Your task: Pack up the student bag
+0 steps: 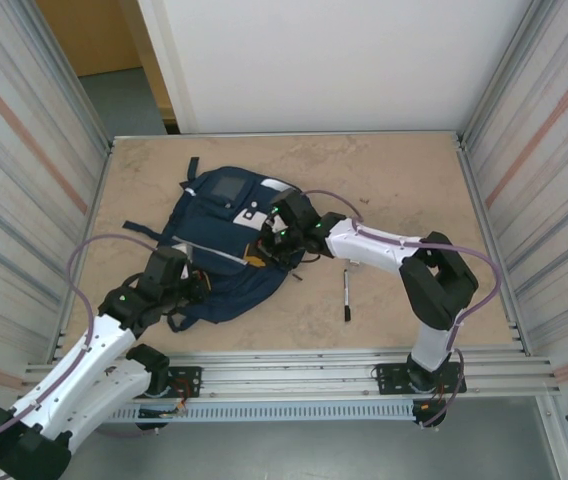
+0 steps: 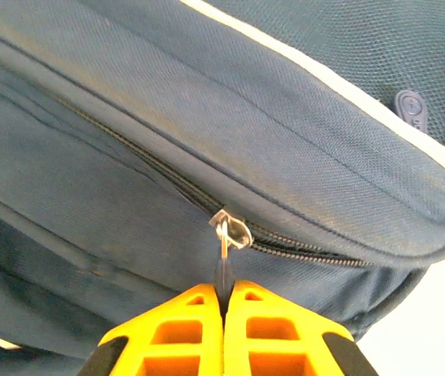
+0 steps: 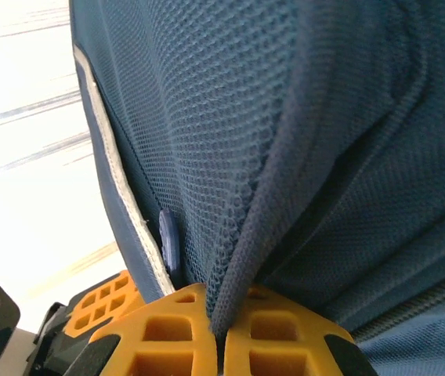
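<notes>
The left tool (image 2: pixel 222 291) is pinched shut on the zipper pull (image 2: pixel 222 265) of the student bag (image 2: pixel 207 117), its arm stretched low and forward from the near-left corner. The right tool (image 3: pixel 221 317) is clamped on a fold of mesh fabric (image 3: pixel 230 157), its arm bent at the elbow and reaching left. The bag lies left of centre on the tabletop (image 1: pixel 394 180), with a pen (image 1: pixel 346 295) near its right side.
</notes>
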You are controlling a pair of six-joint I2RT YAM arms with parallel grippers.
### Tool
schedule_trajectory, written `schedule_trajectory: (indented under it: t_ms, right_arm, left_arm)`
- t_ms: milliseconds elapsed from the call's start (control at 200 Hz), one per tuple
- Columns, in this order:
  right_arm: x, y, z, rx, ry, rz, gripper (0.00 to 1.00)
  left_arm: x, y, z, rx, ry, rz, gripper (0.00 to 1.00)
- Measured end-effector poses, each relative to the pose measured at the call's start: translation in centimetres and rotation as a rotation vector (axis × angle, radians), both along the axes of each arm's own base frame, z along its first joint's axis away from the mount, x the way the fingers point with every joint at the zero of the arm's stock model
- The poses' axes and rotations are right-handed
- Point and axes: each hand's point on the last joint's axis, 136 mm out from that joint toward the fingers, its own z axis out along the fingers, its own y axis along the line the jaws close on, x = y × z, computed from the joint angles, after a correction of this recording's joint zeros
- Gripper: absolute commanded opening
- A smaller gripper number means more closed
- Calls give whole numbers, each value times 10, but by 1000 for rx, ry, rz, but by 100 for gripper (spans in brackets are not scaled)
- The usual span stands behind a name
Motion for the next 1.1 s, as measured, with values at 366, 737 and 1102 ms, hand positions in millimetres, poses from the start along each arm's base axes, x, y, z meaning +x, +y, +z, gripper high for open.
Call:
schedule_trajectory:
  t_ms: [366,737,1102]
  right_arm:
    - [49,-44,-33,43,124,13,0]
    - [83,-74,-35,42,93,-64,0]
    - [82,-72,-35,40,92,-56,0]
  left_arm:
    - [16,-37,16,-102,-105,-113,0]
    - [17,-46,3,-54,-84,-196,44]
    - [41,-70,5,30,-70,-328,62]
